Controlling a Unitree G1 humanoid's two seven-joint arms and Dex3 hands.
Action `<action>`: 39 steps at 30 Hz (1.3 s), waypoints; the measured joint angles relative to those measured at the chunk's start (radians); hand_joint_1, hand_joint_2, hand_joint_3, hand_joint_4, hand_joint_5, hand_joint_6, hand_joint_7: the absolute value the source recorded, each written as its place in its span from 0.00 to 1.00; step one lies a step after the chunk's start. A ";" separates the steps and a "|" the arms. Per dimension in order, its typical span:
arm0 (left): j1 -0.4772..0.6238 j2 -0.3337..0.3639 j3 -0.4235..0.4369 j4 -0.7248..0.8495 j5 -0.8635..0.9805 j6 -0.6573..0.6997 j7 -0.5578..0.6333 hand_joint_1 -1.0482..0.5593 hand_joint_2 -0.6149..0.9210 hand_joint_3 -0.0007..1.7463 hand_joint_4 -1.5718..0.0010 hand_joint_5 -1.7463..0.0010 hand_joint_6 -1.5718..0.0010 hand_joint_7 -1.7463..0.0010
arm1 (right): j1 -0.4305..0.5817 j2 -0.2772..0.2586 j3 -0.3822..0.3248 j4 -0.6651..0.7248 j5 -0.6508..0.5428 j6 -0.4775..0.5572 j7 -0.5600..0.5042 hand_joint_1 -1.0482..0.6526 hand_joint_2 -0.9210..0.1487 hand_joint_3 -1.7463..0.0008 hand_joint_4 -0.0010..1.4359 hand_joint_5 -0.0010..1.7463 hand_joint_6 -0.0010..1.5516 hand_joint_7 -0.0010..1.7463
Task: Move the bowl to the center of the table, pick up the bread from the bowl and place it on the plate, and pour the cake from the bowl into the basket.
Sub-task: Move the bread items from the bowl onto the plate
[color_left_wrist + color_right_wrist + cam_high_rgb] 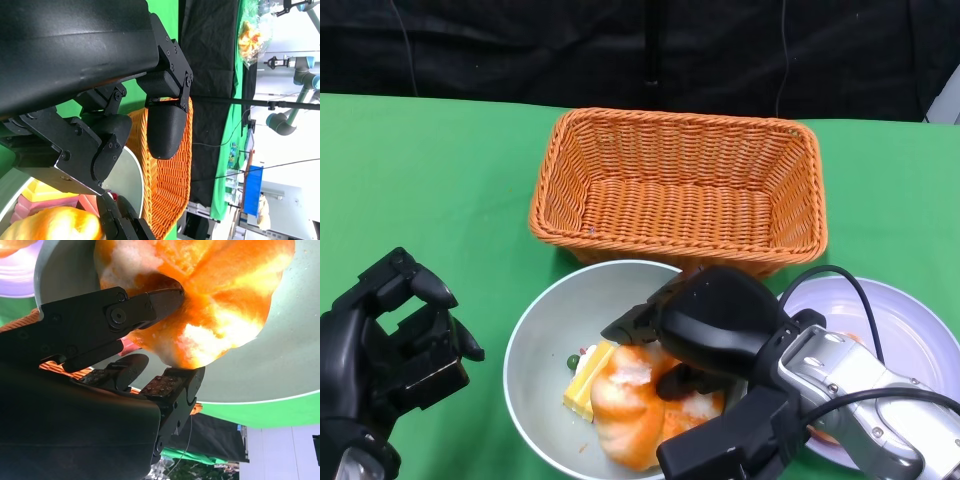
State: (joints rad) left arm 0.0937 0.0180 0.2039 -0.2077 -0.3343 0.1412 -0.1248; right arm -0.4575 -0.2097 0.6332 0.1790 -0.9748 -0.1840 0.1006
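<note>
A grey bowl (pixel 535 350) stands in front of the wicker basket (pixel 680 185), with the lavender plate (pixel 910 320) to its right. Inside the bowl lie an orange-and-white bread (pixel 630 400) and a yellow cake piece (pixel 588 375). My right hand (pixel 715 320) reaches into the bowl from the right and has its open fingers around the bread. The right wrist view shows the bread (pixel 215 305) between open black fingers (pixel 150 305) above and below it. My left hand (pixel 395 335) hovers left of the bowl, holding nothing, its fingers loosely bent and apart (pixel 162 130).
The basket is empty and sits just behind the bowl, its front wall almost touching the bowl's rim. Something orange shows on the plate (pixel 17 270) under my right forearm. Green cloth covers the table; a black backdrop hangs behind it.
</note>
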 measured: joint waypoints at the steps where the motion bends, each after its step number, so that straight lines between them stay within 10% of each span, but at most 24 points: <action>1: 0.000 0.000 0.000 -0.001 0.000 0.000 0.001 0.73 0.78 0.77 0.45 0.00 0.54 0.02 | -0.002 0.001 0.002 0.003 -0.004 -0.002 -0.007 0.36 0.00 0.97 0.59 0.09 0.46 0.03; 12: 0.000 -0.003 0.000 -0.001 -0.001 0.001 0.009 0.73 0.78 0.78 0.45 0.00 0.54 0.03 | -0.011 0.010 0.011 0.050 -0.011 -0.041 -0.106 0.49 0.00 0.99 0.64 0.40 0.66 0.04; 14: 0.000 -0.003 0.000 -0.002 -0.001 0.001 0.009 0.73 0.78 0.78 0.45 0.00 0.54 0.03 | -0.015 0.009 0.015 0.071 -0.017 -0.064 -0.153 0.49 0.03 1.00 0.61 0.69 0.75 0.06; 19: 0.000 -0.003 0.000 -0.002 0.000 0.001 0.009 0.73 0.78 0.78 0.45 0.00 0.54 0.03 | -0.020 0.011 0.020 0.089 -0.025 -0.091 -0.220 0.48 0.05 1.00 0.57 0.98 0.79 0.06; 39: -0.003 -0.003 0.000 -0.006 0.001 0.001 0.009 0.72 0.78 0.78 0.45 0.00 0.54 0.02 | 0.076 -0.054 -0.042 -0.158 -0.013 -0.083 -0.193 0.47 0.04 1.00 0.59 1.00 0.79 0.04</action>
State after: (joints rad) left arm 0.0911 0.0146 0.2036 -0.2135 -0.3330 0.1422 -0.1155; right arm -0.3815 -0.2642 0.5913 0.0207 -0.9873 -0.2673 -0.0925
